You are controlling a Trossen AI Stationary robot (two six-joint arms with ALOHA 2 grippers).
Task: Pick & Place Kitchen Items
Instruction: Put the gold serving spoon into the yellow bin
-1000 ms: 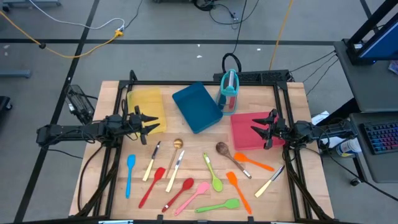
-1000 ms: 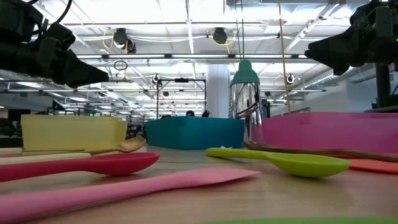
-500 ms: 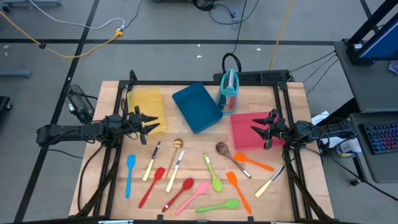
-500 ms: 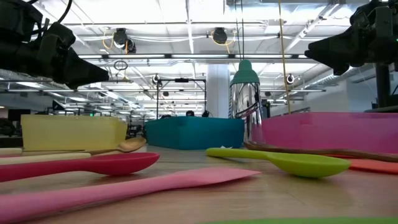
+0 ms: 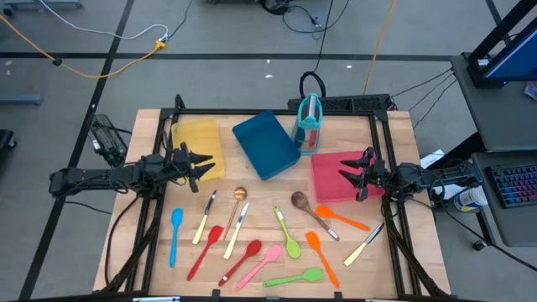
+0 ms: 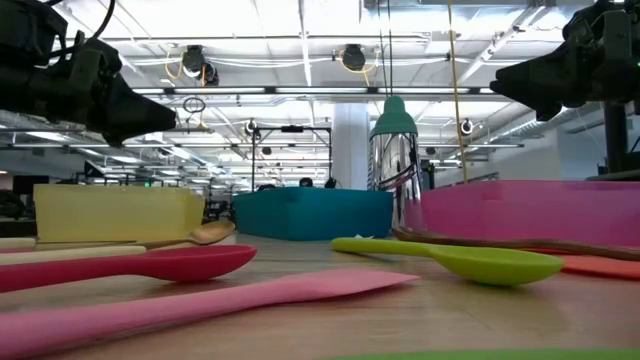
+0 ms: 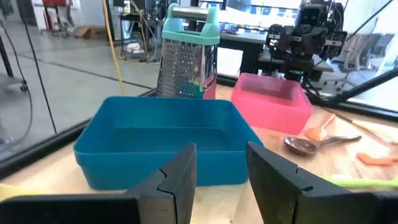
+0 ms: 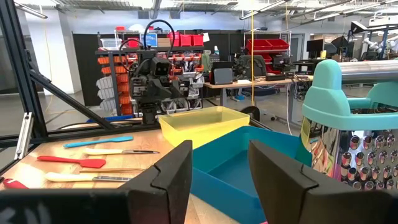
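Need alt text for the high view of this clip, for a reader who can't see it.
Overhead view of a wooden table: utensils lie scattered along its near half, untouched. Behind them sit a yellow tray, blue tray, teal-handled grater and pink tray. The left gripper and right gripper hover open, empty, at either side.

Both arms were held level, reaching inward; the left pincer and right pincer were parted and empty.
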